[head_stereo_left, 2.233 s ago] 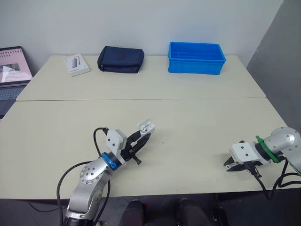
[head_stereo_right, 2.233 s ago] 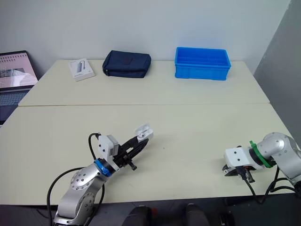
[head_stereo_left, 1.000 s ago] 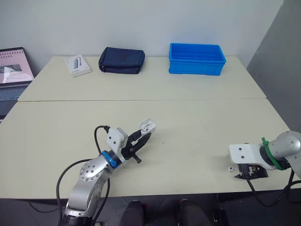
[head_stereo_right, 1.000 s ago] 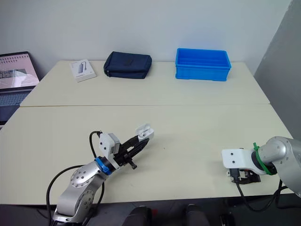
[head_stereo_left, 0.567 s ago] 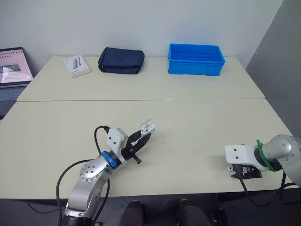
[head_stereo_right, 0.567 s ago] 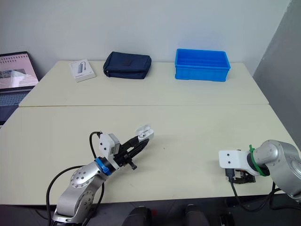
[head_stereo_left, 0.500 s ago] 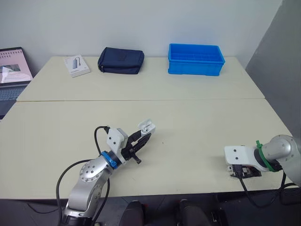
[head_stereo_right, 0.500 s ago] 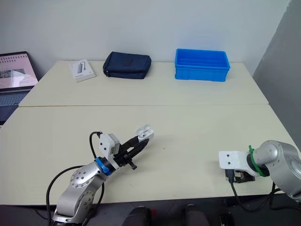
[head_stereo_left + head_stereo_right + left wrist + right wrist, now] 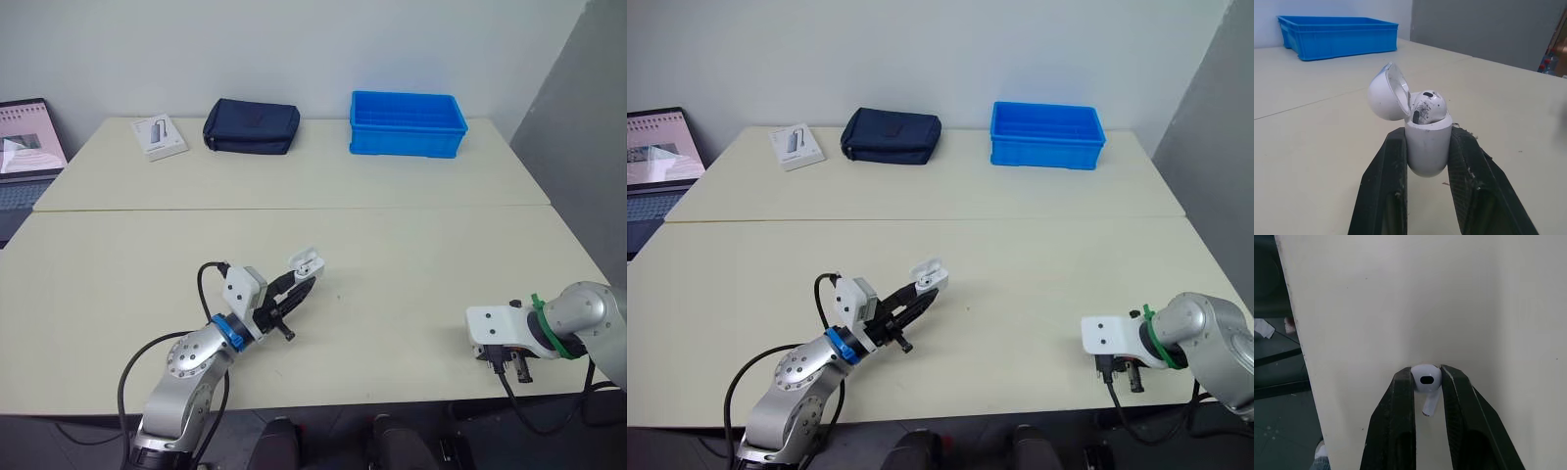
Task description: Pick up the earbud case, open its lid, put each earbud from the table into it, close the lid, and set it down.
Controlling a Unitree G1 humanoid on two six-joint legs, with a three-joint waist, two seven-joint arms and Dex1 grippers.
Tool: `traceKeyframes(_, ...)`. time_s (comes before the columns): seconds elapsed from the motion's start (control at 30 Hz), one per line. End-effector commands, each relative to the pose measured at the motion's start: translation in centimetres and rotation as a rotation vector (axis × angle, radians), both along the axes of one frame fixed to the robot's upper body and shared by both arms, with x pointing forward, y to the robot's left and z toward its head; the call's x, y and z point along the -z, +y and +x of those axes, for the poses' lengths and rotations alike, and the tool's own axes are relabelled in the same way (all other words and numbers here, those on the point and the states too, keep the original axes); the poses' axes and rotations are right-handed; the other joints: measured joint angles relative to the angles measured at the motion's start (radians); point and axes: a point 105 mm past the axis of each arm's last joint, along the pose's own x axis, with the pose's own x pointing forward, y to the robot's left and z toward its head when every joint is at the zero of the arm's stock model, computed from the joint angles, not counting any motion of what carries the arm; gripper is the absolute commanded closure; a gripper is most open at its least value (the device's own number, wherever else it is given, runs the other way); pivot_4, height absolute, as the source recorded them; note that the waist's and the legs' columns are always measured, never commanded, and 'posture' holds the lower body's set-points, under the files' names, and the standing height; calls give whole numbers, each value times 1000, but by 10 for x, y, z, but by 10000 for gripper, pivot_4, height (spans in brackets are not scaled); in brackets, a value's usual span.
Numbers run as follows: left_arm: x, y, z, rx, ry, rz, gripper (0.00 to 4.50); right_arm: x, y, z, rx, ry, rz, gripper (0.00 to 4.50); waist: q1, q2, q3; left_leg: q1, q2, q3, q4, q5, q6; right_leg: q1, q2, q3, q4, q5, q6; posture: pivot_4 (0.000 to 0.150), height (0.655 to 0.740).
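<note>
Earbud case point(image 9: 1426, 147): pinched upright by left gripper point(image 9: 1427, 136), lid tipped open for loading, first earbud point(image 9: 1429, 105) seated.
Second earbud point(image 9: 1426, 380): well right of case, near the table point(image 9: 411, 255) edge, clamped in right gripper point(image 9: 1426, 374) for transfer.

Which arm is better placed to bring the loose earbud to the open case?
Right, I think. The right gripper grips the earbud, while the left gripper is occupied holding the case with its lid open.

Bare table point(image 9: 411, 264) between left gripper point(image 9: 300, 278) and right gripper point(image 9: 1426, 376), bin point(image 9: 408, 143), pouch point(image 9: 252, 125) far behind
</note>
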Motion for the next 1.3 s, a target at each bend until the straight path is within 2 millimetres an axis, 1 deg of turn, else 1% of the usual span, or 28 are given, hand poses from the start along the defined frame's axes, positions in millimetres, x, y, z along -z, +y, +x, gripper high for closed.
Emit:
traceKeyframes(0.03, -11, -5, -2, 23, -45, -11, 37446, -41, 20, 25, 18, -197, 173, 41105, 0, 0, 0, 0, 0, 0, 0, 0, 0, 0, 0, 0, 0, 0, 0, 1500, 7218)
traceKeyframes(0.07, -11, -5, -2, 23, -46, -11, 37446, -47, 24, 30, 30, -228, 217, 41105, 0, 0, 0, 0, 0, 0, 0, 0, 0, -1, 1, 0, 0, 0, 0, 1500, 7218)
traceKeyframes(0.1, -12, -5, -2, 23, -48, -12, 37446, -53, 31, 33, 37, -251, 269, 41105, 1, 0, 0, -1, 0, 0, 0, 0, 0, -1, 1, 0, 0, 3, 4, 1500, 7218)
traceKeyframes(0.23, -16, -7, 1, 27, -68, -25, 37446, -103, 94, 41, -18, -419, 720, 41105, 1, -1, 1, -2, 0, -1, -2, 0, 0, -2, 1, -1, 0, 4, 6, 1500, 7218)
traceKeyframes(0.27, -17, -7, 2, 29, -70, -27, 37446, -109, 104, 40, -24, -445, 800, 41105, 2, -1, 1, -2, 0, -2, -3, 0, 0, -2, 2, -1, 0, 4, 6, 1500, 7218)
traceKeyframes(0.33, -17, -9, 3, 37, -74, -29, 37446, -117, 121, 37, -35, -460, 944, 41105, 3, -1, 1, -2, 0, -3, -4, 0, 0, -3, 2, -2, 0, 4, 6, 1500, 7218)
traceKeyframes(0.4, -19, -11, 4, 43, -82, -32, 37446, -119, 135, 36, -10, -461, 1071, 41105, 5, -1, 1, -3, 0, -3, -4, 0, 0, -3, 2, -2, 0, 3, 7, 1500, 7218)
traceKeyframes(0.5, -22, -14, 5, 51, -91, -36, 37446, -118, 149, 38, 37, -455, 1191, 41105, 5, -1, 1, -3, 0, -2, -4, 0, 0, -3, 1, -1, -1, 3, 7, 1500, 7218)
traceKeyframes(0.57, -23, -15, 5, 56, -95, -39, 37446, -116, 155, 37, 51, -452, 1231, 41105, 4, 0, 2, -3, 0, -2, -4, 0, 0, -3, 1, -1, 0, 3, 7, 1500, 7218)
traceKeyframes(0.67, -26, -16, 5, 62, -103, -44, 37446, -108, 163, 35, 49, -449, 1251, 41105, 4, 0, 1, -2, 0, -2, -4, 0, 0, -2, 1, -1, 0, 3, 7, 1500, 7218)
traceKeyframes(0.87, -29, -18, 6, 68, -115, -52, 37446, -96, 172, 33, 29, -461, 1241, 41105, 2, 0, 2, -2, 0, -2, -4, 0, 0, -3, 2, -1, 1, 3, 7, 1500, 7218)
traceKeyframes(1.13, -30, -25, 2, 106, -120, -55, 37446, -91, 179, 33, 3, -497, 1226, 41105, 2, 0, 2, -2, 0, -2, -4, 0, 0, -3, 2, -1, 1, 3, 7, 1500, 7218)
traceKeyframes(1.3, -31, -27, 3, 117, -123, -56, 37446, -86, 178, 37, 24, -510, 1211, 41105, 2, 0, 2, -2, 0, -3, -4, 0, 0, -3, 2, -1, 1, 3, 7, 1500, 7218)
